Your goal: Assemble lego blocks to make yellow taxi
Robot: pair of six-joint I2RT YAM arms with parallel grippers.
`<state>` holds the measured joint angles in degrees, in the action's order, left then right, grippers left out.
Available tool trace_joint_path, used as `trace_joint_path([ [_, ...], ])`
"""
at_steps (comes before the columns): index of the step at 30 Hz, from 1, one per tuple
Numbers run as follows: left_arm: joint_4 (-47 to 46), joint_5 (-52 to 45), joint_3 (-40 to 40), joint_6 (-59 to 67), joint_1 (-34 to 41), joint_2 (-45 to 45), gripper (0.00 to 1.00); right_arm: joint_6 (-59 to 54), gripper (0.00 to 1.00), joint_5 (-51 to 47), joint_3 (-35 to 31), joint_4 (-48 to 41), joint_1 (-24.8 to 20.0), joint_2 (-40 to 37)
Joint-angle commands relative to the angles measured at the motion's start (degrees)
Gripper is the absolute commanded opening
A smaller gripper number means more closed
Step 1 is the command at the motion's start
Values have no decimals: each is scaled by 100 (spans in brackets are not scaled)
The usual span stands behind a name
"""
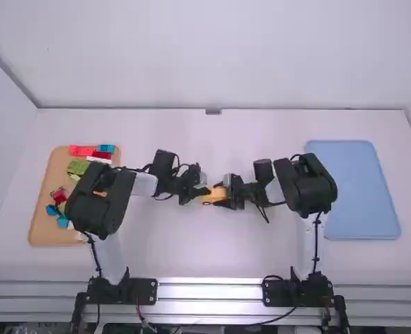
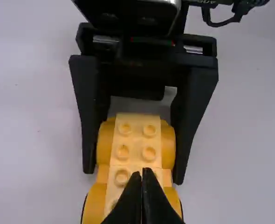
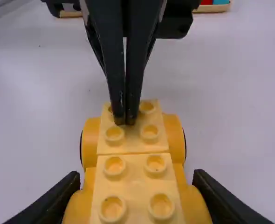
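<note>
From where I stood, the yellow taxi [image 3: 134, 175] sat between the two arms, the right gripper [image 2: 134, 175] clamped across its sides. The left gripper [image 3: 125, 120] had its fingers together, tips down among the studs [image 2: 149, 153] at the taxi's end nearest the left arm; pressing or just hovering, I couldn't quite tell. I took it for seating the top pieces. Doing that well called for a firm side grip, a straight push over each seam, and no sideways shove that might tip the taxi.
</note>
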<state>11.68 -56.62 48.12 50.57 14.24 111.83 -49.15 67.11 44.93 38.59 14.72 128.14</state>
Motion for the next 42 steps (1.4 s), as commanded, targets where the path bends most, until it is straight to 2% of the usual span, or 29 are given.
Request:
trace_joint_path([
  [1, -227, 684, -149, -11, 57, 396, 2, 114, 47, 59, 39, -24, 33, 79],
  [11, -380, 2151, -417, -256, 76, 507, 2, 114, 47, 37, 39, -22, 33, 79],
  [14, -380, 1993, -326, -247, 31, 474, 2, 111, 47, 37, 39, -22, 33, 76],
  [16, -487, 1255, -151, 26, -20, 297, 2, 111, 48, 37, 39, -22, 33, 79],
  [17, -492, 1202, -138, 44, -22, 275, 2, 111, 49, 35, 39, -20, 33, 79],
  [18, -533, 846, -37, 179, -48, 94, 2, 111, 48, 31, 39, -20, 33, 79],
  [23, -568, 334, 326, 155, -216, -791, 2, 114, 50, 13, 46, 22, 31, 76],
  [26, -560, 400, 361, -11, -334, -1307, 2, 114, 51, -129, 44, 46, 28, 76],
  [30, -621, 1191, 363, -577, -560, -1899, 2, 116, 52, -345, 44, 42, 33, 76],
  [32, -820, 1639, 339, -664, -612, -2057, 9, 116, 53, -402, 44, 42, 26, 76],
  [33, -876, 1757, 323, -662, -619, -2083, 17, 116, 54, -420, 44, 46, 28, 76],
  [34, -898, 1814, 317, -662, -621, -2092, 18, 116, 54, -417, 44, 42, 28, 76],
  [35, -1047, 2068, 295, -664, -625, -2100, 33, 114, 70, -407, 44, 44, 26, 76],
  [36, -1106, 2138, 291, -662, -623, -2098, 38, 116, 77, -407, 44, 42, 26, 76],
  [37, -1174, 2240, 284, -669, -595, -2100, 52, 136, 86, -400, 44, 48, 26, 76],
  [38, -1222, 2339, 280, -664, -595, -2098, 80, 144, 92, -387, 44, 72, 24, 70],
  [39, -1268, 2382, 280, -664, -595, -2098, 99, 199, 94, -356, 44, 68, 11, 39],
  [40, -1307, 2446, 280, -664, -595, -2100, 99, 365, 98, -350, 42, 26, -37, -48],
  [42, -1309, 2457, 282, -662, -612, -2100, 99, 605, 98, -382, 31, -52, -101, -219],
])
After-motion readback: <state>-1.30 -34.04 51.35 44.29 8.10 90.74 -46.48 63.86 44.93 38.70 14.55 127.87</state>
